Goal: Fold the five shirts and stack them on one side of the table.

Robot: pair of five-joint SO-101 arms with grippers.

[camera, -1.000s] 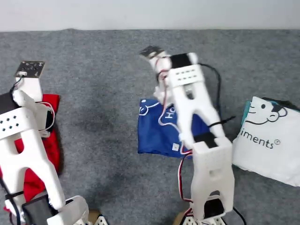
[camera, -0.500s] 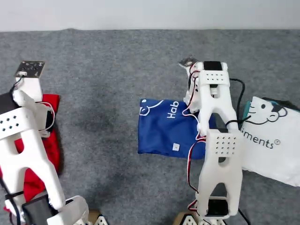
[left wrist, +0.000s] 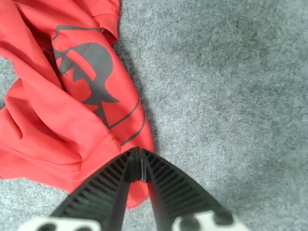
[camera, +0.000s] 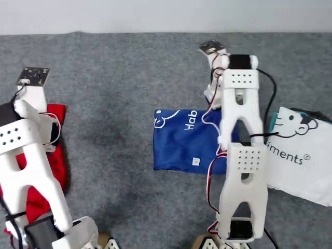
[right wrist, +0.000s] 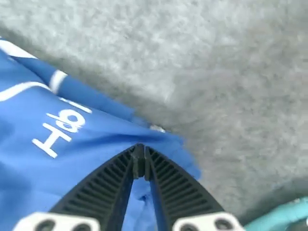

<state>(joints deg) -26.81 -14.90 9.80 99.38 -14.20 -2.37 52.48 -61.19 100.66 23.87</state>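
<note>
I see L gripper (left wrist: 137,166) tips pressed together over red shirt (left wrist: 62,110) hem | R gripper (right wrist: 139,163) same, over blue shirt (right wrist: 62,159)

1. High camera is looking steeply down over the grey table (camera: 114,104) from above the arms' bases, taking in the left arm (camera: 28,161) and right arm (camera: 241,124).
2. Left wrist camera is looking down along the left gripper (left wrist: 137,163), hovering close over the red shirt (left wrist: 57,110) that the high view is showing at the table's left edge.
3. Right wrist camera is looking down past the right gripper (right wrist: 139,156), close above the blue shirt (right wrist: 86,144) lying mid-table in the high view.
</note>
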